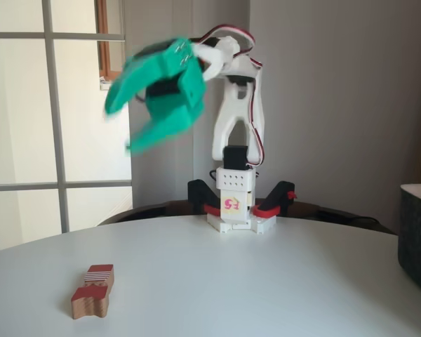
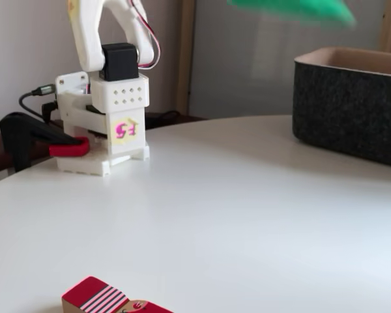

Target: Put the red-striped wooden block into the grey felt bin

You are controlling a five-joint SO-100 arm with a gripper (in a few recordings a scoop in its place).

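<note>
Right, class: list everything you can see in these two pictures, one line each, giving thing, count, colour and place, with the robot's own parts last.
Red-striped wooden block: one, pale wood with red faces and stripes, lying on the table near the front left in a fixed view.
Grey felt bin: one, dark charcoal with a lighter rim, standing on the table at the right edge in both fixed views.
Table: one, white, round-edged.
Clamps: black with red pads, at either side of the arm's base.
Window: white-framed, behind at left.
Arm: one, white, at the table's back edge.
Gripper: one, green, raised high, blurred, jaws apart, empty.
</note>
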